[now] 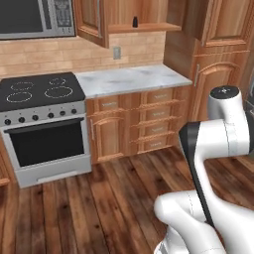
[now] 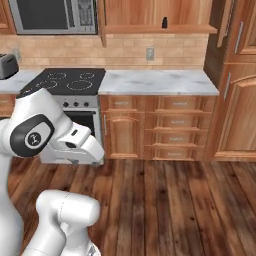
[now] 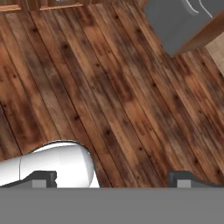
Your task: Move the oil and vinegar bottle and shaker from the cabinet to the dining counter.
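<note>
The shaker (image 1: pixel 134 21) is a small black shape standing on the plank shelf of the open reddish-brown cabinet (image 1: pixel 92 25), high on the wall above the marble worktop. In the right base view the shaker (image 2: pixel 164 22) stands on the same cabinet shelf (image 2: pixel 150 29). The oil and vinegar bottle and the dining counter are out of view. My gripper (image 3: pixel 113 177) is open, its two dark fingertips (image 3: pixel 43 178) far apart with nothing between them. It points down at the wooden floor, well below and short of the cabinet.
A black stove with an oven (image 1: pixel 42 119) stands left of the short marble worktop (image 1: pixel 131 79), under a microwave (image 1: pixel 34 17). Wooden drawers (image 1: pixel 154 119) sit below the worktop, a tall cabinet (image 1: pixel 218 74) to the right. A toaster (image 2: pixel 7 65) sits far left. Open plank floor (image 2: pixel 170 200) lies ahead.
</note>
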Available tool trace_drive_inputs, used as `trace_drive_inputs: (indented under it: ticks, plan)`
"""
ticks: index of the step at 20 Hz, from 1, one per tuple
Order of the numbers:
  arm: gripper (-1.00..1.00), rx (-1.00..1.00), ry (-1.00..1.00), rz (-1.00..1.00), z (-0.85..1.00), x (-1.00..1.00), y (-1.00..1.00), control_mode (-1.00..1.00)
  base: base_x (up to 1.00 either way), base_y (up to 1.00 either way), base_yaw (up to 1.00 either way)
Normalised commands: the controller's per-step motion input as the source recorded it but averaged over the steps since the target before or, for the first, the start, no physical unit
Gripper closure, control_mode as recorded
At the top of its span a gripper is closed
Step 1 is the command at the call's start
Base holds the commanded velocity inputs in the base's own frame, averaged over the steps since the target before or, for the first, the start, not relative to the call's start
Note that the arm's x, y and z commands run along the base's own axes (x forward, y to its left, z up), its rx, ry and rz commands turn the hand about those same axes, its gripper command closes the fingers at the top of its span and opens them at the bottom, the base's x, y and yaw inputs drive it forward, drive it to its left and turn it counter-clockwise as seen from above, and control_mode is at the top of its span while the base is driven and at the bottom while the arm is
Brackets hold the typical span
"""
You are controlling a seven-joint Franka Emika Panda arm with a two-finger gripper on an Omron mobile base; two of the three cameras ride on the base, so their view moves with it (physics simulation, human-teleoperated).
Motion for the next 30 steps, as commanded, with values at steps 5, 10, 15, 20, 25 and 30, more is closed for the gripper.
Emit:
trace_drive_inputs:
  ticks: [5,10,15,20,25,30]
  plan:
    - [-1.0,0.0,0.0,0.0,0.0,0.0,0.0,1.0,0.72,-0.42,0.07]
    - [-1.0,0.0,0.0,0.0,0.0,0.0,0.0,1.0,0.76,-0.39,0.05]
    - [-1.0,0.0,0.0,0.0,0.0,0.0,0.0,1.0,0.81,-0.34,0.09]
    - [-1.0,0.0,0.0,0.0,0.0,0.0,0.0,1.0,0.82,-0.29,0.14]
    - [-1.0,0.0,0.0,0.0,0.0,0.0,0.0,1.0,0.71,-0.34,0.15]
    - [-1.0,0.0,0.0,0.0,0.0,0.0,0.0,1.0,0.61,-0.37,0.15]
